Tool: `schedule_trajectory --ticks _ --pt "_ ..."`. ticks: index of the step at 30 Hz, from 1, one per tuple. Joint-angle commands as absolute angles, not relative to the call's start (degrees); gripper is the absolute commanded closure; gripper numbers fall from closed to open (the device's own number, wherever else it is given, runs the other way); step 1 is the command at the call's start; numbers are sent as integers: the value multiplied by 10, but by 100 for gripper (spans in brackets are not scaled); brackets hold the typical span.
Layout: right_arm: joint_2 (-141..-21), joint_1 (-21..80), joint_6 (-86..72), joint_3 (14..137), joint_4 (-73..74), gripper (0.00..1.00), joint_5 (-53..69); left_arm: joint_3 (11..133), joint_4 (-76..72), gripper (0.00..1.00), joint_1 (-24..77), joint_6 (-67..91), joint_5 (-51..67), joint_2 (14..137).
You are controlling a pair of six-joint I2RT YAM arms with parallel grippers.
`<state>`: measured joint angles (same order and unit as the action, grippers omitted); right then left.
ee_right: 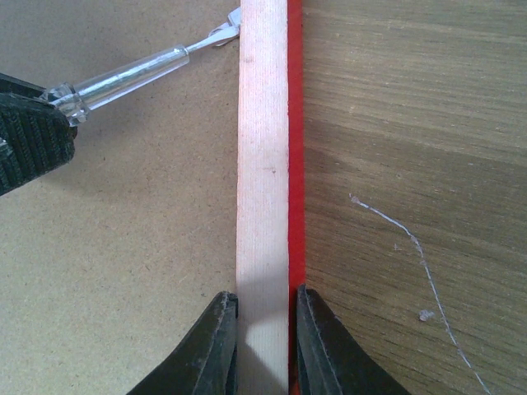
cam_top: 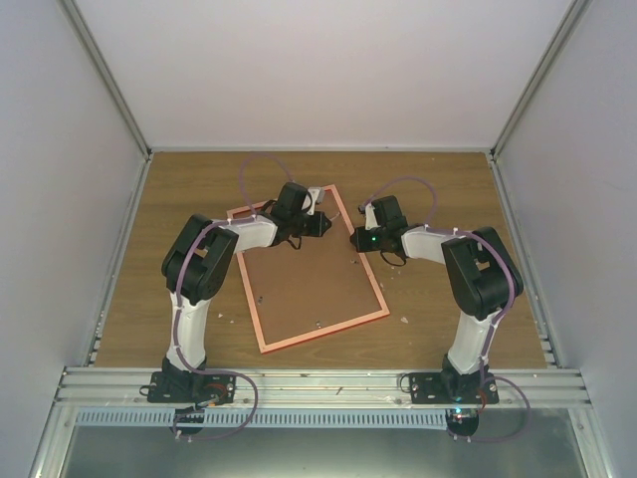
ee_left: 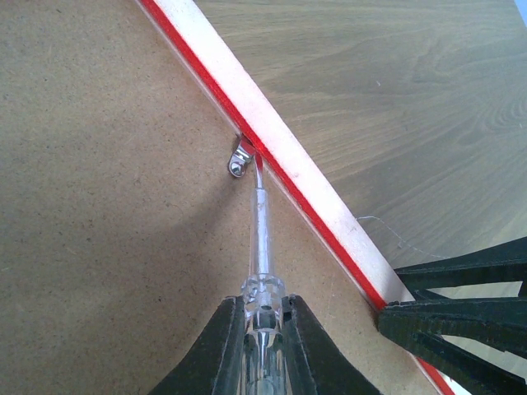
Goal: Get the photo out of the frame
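The frame point(cam_top: 323, 332) lies face down on the table, its brown board back point(cam_top: 309, 284) turned up. The photo is hidden under that board. My left gripper point(ee_left: 263, 306) is shut on a clear-handled tool point(ee_left: 261, 239). The tool's thin tip touches a small metal tab point(ee_left: 240, 160) at the inner edge of the frame's rail point(ee_left: 272, 140). My right gripper point(ee_right: 265, 304) is shut across the same rail point(ee_right: 263, 164), one finger on each side. From above, the left gripper point(cam_top: 320, 221) and right gripper point(cam_top: 355, 239) meet at the frame's far right side.
More small metal tabs point(cam_top: 261, 299) sit along the board's edges. A thin white thread point(ee_right: 412, 247) lies on the wooden table right of the rail, and a small pale scrap point(cam_top: 405, 320) lies by the frame's near right corner. Grey walls enclose the table.
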<state>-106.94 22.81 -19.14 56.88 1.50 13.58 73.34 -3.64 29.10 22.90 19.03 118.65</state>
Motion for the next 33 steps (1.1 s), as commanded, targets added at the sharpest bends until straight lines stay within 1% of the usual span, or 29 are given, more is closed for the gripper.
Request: schedule_trajectory --ticks 1,8,25,33 --pt "-1078 230 -188 554 37 90 166 731 -41 100 292 221 180 1187" --pt "-1077 230 -188 553 37 90 164 733 -41 100 292 222 171 1188" --pt "-1075 229 -191 550 36 90 160 733 -18 100 290 262 60 1177" --pt "-1074 230 -196 548 32 90 159 690 -44 100 291 283 24 1136"
